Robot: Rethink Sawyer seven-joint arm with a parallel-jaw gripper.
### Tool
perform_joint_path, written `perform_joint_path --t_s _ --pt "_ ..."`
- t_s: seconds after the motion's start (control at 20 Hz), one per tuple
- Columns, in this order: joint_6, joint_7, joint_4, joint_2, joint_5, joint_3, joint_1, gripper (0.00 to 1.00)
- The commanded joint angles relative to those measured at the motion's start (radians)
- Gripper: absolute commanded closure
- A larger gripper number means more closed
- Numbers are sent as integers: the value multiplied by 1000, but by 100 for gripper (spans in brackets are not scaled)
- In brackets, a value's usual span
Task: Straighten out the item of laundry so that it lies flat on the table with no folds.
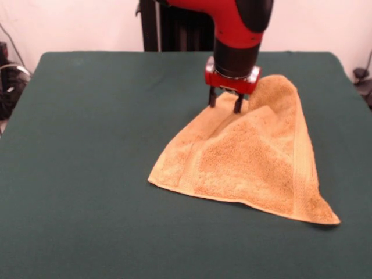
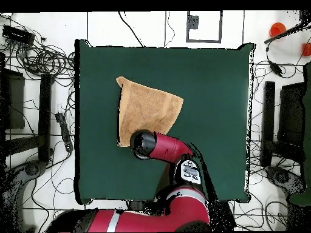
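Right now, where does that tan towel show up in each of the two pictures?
Front view: the towel lies right of centre on the green table, folded over, under the red arm's end effector.
Overhead view: towel sits in the table's upper middle, left of centre.
Shared landmark: the end effector at the towel's edge.

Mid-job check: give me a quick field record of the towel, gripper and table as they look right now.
towel: golden tan towel lying on the table, not flat
shape: roughly triangular, one layer folded over another, a raised ridge running toward the gripper
gripper: gripper at the towel's far edge, two dark fingers pointing down, spread apart
contact: fingertips at the cloth; a grasp cannot be confirmed
arm: red arm reaching from the base over the towel's edge
table: dark green table
task status: folds remain, straightening not done
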Motion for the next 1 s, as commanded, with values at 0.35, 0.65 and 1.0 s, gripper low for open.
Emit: perform_joint_path --t_s 0.35,0.65,1.0 --pt "-177 260 88 80 87 146 9 0" --pt "-245 270 96 104 96 163 2 0" --pt "-261 277 89 116 106 157 21 0"
